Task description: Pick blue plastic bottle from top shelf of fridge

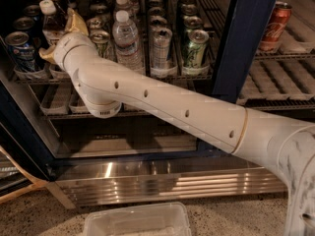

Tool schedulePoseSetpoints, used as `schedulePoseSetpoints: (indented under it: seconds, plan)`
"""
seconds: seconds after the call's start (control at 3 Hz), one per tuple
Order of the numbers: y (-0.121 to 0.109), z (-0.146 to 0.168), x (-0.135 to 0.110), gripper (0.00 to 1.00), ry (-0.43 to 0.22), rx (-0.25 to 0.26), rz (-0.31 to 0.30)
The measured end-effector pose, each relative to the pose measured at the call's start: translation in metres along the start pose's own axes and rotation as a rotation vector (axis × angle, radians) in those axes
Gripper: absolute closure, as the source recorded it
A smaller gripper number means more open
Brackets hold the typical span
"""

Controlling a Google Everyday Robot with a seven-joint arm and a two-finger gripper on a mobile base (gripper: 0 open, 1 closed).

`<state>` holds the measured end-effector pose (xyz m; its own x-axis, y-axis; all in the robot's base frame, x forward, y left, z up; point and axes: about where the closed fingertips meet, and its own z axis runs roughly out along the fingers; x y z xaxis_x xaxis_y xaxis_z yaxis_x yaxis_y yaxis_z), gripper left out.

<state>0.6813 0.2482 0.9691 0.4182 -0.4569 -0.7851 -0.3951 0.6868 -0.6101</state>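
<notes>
The blue plastic bottle (51, 23), with dark liquid and a white cap, stands at the front left of the top shelf (172, 75) of the fridge (241, 43). My gripper (61, 38) is reached into the fridge and sits right at this bottle, with yellowish parts on both its right and lower left sides. My wrist hides the bottle's lower half. The white arm runs in from the lower right.
A blue soda can (19, 50) stands left of the bottle and a clear water bottle (127, 38) to its right. Beyond are cans (162, 48) and a green can (193, 50). A red can (273, 26) is behind the door frame. The lower rack (59, 100), steel base panel (172, 181) and a floor bin (135, 222) lie below.
</notes>
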Motion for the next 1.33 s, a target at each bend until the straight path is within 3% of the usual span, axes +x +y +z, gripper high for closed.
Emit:
schedulePoseSetpoints:
  seconds: [0.67,1.0,1.33]
  plan:
    - [0.0037,-0.0035,-0.0003,0.9,0.006,0.001,0.009]
    - [0.0034,-0.004,-0.0013,1.0,0.006,0.001,0.009]
    - [0.0023,-0.0043,-0.0033,1.0,0.006,0.001,0.01]
